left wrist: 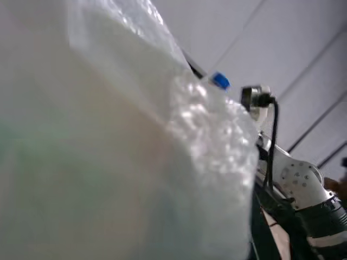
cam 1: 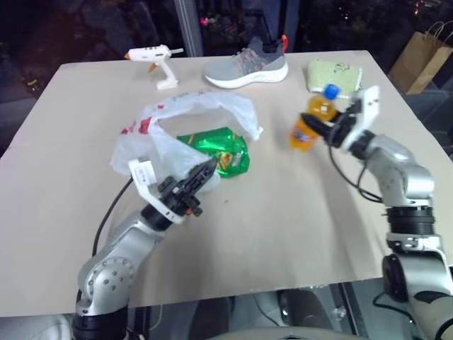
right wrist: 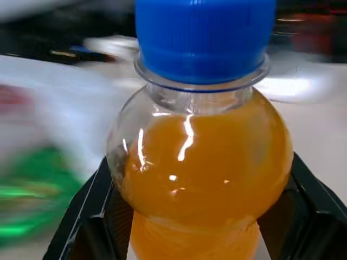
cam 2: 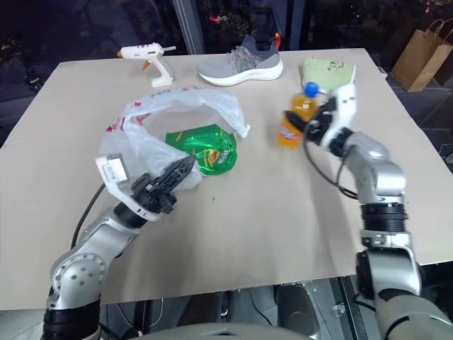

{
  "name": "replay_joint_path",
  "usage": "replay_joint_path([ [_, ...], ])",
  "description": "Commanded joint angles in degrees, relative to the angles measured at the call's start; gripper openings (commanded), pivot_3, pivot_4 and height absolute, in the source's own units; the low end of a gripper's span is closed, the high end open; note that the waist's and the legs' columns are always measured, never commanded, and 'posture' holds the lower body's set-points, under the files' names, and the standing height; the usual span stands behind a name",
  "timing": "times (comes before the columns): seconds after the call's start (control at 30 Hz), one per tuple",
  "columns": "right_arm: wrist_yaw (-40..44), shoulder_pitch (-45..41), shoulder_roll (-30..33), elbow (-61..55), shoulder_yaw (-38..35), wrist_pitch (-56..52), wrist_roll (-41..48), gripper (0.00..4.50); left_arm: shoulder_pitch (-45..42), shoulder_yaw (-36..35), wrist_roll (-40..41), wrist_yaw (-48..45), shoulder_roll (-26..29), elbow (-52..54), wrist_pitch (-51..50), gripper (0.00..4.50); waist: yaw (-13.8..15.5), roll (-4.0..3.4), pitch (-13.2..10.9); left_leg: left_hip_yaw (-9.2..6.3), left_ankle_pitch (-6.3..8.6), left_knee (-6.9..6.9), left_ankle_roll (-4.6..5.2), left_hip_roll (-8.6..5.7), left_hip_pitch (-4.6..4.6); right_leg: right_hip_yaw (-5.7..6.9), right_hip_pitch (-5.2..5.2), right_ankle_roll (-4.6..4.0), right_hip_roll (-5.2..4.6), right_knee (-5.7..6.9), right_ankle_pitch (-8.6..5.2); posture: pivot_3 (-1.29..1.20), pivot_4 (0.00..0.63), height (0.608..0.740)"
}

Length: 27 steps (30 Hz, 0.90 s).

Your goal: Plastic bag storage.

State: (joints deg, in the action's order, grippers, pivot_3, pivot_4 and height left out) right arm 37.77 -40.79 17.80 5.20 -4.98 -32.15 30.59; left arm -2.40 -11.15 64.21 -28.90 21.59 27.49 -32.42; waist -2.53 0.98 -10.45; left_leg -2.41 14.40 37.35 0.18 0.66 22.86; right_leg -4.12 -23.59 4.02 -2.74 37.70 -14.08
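While left gripper (cam 1: 210, 168) pinches bag (cam 1: 185, 117) edge, right gripper (right wrist: 195, 216) clamps orange bottle (cam 1: 309, 122) at bag's 3 o'clock; nothing's fully bagged yet.

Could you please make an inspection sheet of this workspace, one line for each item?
Surface: table covered with brown cardboard, flat.
Job's things: plastic bag, white with red print, crumpled, mouth open towards the green snack packet; orange drink bottle with blue cap.
Clutter: hot glue gun, grey sneaker, pale green pouch along the far edge.
Grippers: left gripper shut on the plastic bag's edge; right gripper has a finger on each side of the orange drink bottle.
Cables: black cable by the left arm.
Surroundings: brown paper bag beyond the table.
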Motion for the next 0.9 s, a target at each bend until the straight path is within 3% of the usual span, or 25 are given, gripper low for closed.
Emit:
replay_joint_path([
  [0.03,-1.6,-4.2,-5.2,-5.4,-0.1,-5.2,6.8,2.46,-2.0,2.0,-0.2,-1.4,-0.6,0.1,-0.5,0.00,0.2,0.00,0.0,-0.02,0.00,0.01,0.00,0.00,0.01,0.01,0.00,0.00,-0.01,-0.01,0.00,0.00,0.150,0.740],
  [0.2,-14.1,-7.1,-20.8,-0.3,-1.7,-16.0,14.2,2.46,-3.9,4.3,-0.3,-1.9,-1.7,0.0,-1.2,0.00,0.3,0.01,0.0,-0.10,-0.01,0.04,-0.01,-0.08,0.09,0.08,-0.01,0.00,-0.09,-0.05,0.01,0.00,0.150,0.740],
  [0.4,-20.4,-8.9,-26.3,5.9,-3.9,-30.2,19.8,2.46,-3.8,4.7,-1.4,-1.7,-2.9,0.2,-0.4,0.00,0.3,0.01,0.0,-0.25,-0.04,0.03,-0.07,-0.13,0.17,0.25,-0.03,-0.02,-0.13,-0.06,0.00,0.00,0.150,0.740],
  [0.53,-20.1,-10.9,-26.0,7.5,-1.8,-33.2,18.3,4.34,-3.3,5.0,-2.2,-1.8,-3.6,0.4,-0.2,0.00,0.2,0.01,0.0,-0.27,-0.04,0.01,-0.07,-0.12,0.17,0.26,-0.03,-0.02,-0.10,-0.06,0.00,0.00,0.150,0.740],
  [0.77,-17.5,-14.8,-23.6,6.9,2.3,-31.0,12.6,4.48,-2.5,5.1,-2.7,-2.2,-3.8,0.1,0.5,0.00,0.0,0.01,0.0,-0.27,-0.04,0.01,-0.06,-0.08,0.15,0.26,-0.03,-0.02,-0.04,-0.04,0.00,0.00,0.150,0.740],
  [0.9,-9.9,-15.2,-15.2,4.1,3.6,-29.8,11.6,4.48,-2.6,4.7,-2.6,-2.2,-3.8,0.0,0.5,0.00,0.2,0.01,0.0,-0.26,-0.04,0.03,-0.06,-0.10,0.17,0.26,-0.02,-0.01,-0.07,-0.07,0.00,0.00,0.150,0.740],
])
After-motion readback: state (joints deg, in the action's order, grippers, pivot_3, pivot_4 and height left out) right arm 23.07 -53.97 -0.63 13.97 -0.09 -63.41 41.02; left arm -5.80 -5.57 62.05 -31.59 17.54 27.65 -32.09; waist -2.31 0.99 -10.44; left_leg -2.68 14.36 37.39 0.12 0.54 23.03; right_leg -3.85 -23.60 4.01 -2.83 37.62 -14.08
